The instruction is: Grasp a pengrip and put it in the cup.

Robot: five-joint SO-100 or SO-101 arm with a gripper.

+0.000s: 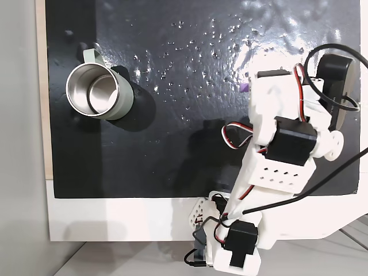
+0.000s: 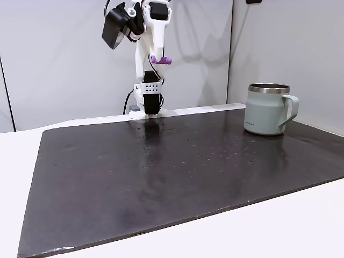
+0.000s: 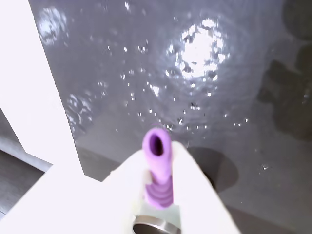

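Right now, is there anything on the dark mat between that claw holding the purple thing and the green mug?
No. In a fixed view the claw holds the purple grip high up; the dark mat between it and the mug is bare.

The pengrip [image 3: 158,170], a small purple ribbed tube with an open, hollow end, sits clamped between the white fingers of the hand [image 3: 161,195], high above the dark mat [image 2: 161,172]. In a fixed view it pokes out sideways from the hand as a short purple stub [image 2: 162,60].

The cup [image 2: 266,109], a pale sage-green mug with a shiny steel rim, steel inside and a small side handle, stands upright on the mat, well apart from the pengrip, its mouth open [image 1: 98,91].
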